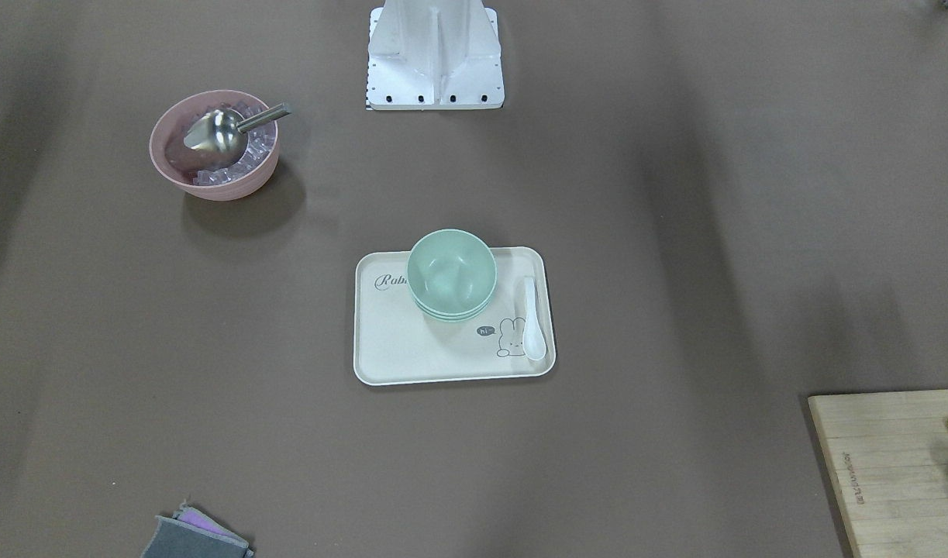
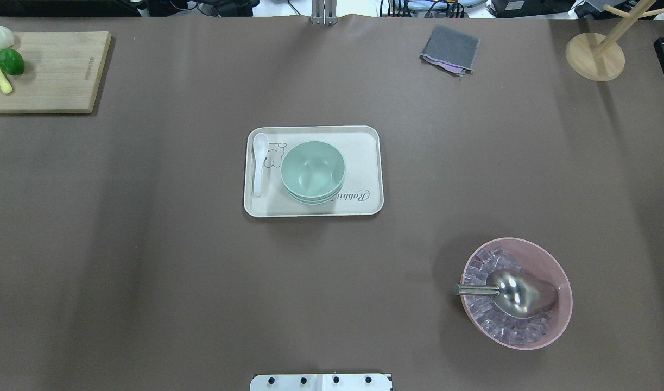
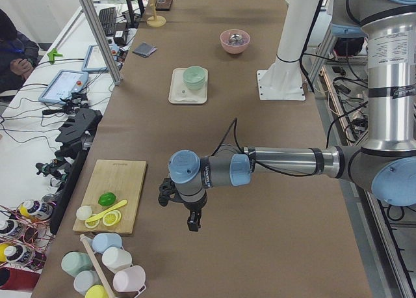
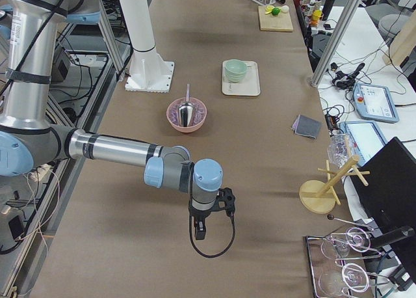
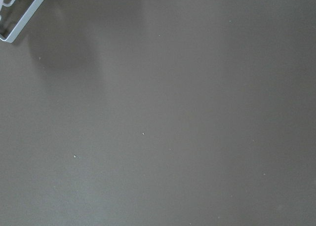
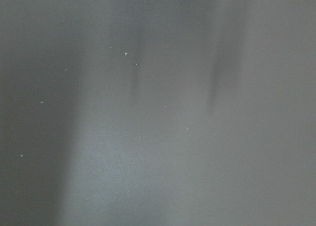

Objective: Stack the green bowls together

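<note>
The green bowls sit stacked on the cream tray, mid tabletop. The left tool and right tool hang far away; spread or pressed, I cannot tell.

Left hand, right hand: both downward, arms outstretched.

A white spoon is lying along one edge of the cream rabbit-print tray, a metal scoop is resting on ice cubes inside the pink bowl, and a cutting board carrying a lime, a grey cloth and a wooden stand are sitting along the table's far edge.
</note>
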Robot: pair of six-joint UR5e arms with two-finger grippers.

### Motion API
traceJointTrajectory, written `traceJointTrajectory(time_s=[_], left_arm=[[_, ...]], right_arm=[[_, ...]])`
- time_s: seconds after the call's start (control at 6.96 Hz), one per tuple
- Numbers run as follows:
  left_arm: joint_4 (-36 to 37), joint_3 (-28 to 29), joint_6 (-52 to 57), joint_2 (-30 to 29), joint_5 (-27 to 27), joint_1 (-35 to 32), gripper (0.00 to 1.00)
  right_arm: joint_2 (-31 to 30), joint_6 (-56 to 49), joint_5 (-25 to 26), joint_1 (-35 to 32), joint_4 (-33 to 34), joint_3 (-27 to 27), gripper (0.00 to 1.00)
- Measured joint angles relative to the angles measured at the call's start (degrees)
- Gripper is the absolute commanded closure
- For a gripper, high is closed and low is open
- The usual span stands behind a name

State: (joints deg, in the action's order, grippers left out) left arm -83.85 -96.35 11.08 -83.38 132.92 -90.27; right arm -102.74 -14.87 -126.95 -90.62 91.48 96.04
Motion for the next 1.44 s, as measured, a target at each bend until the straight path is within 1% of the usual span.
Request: traceJointTrajectory(time_s=[0.72, 1.44], left_arm=[[-0.5, -0.2, -0.1, -0.3, 0.2, -0.1, 0.0], [-0.6, -0.5, -0.1, -0.1, 0.2, -0.1, 0.0]], right_arm=[[0.1, 0.1, -2.3, 0.1, -0.1, 0.5, 0.0], [0.2, 0.1, -2.5, 0.1, -0.2, 0.6, 0.0]])
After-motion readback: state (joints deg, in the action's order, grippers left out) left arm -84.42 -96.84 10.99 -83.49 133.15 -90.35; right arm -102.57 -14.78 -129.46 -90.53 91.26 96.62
